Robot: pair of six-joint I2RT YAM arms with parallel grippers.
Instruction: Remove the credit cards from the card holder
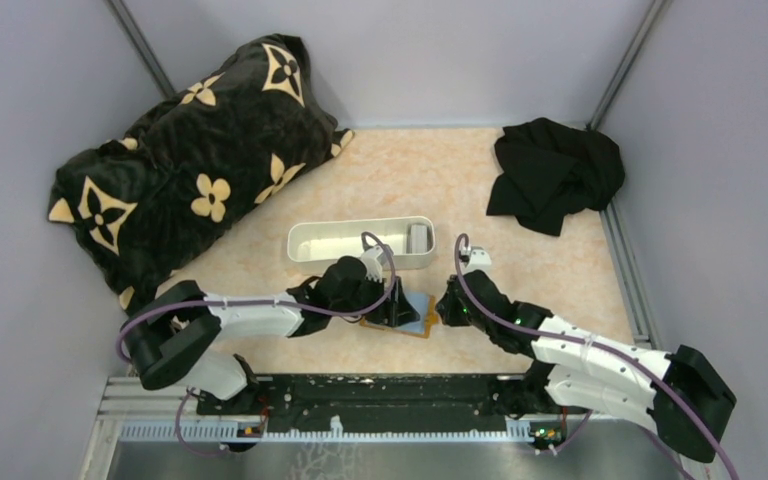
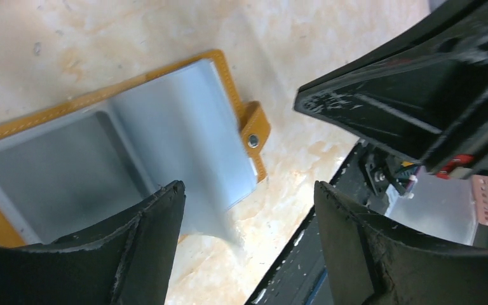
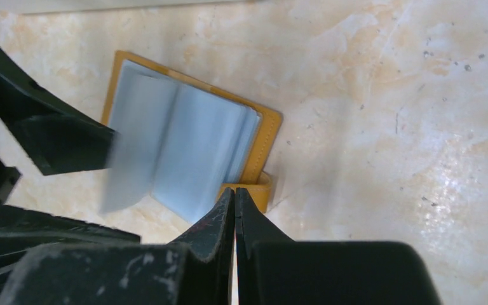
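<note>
Right wrist view shows the right gripper (image 3: 235, 194) with its jaws pressed together, the tips just at the snap tab on the right edge of the card holder (image 3: 184, 143). It lies open on the table (image 3: 387, 127), grey-blue leaves up. Left gripper (image 2: 248, 189) hangs over the holder's left part, jaws wide apart and gripping nothing; one blurred leaf reaches into the gap. Farther back sits a white tray (image 1: 305, 240) with what looks like a grey card (image 1: 418, 238) at its right end
</note>
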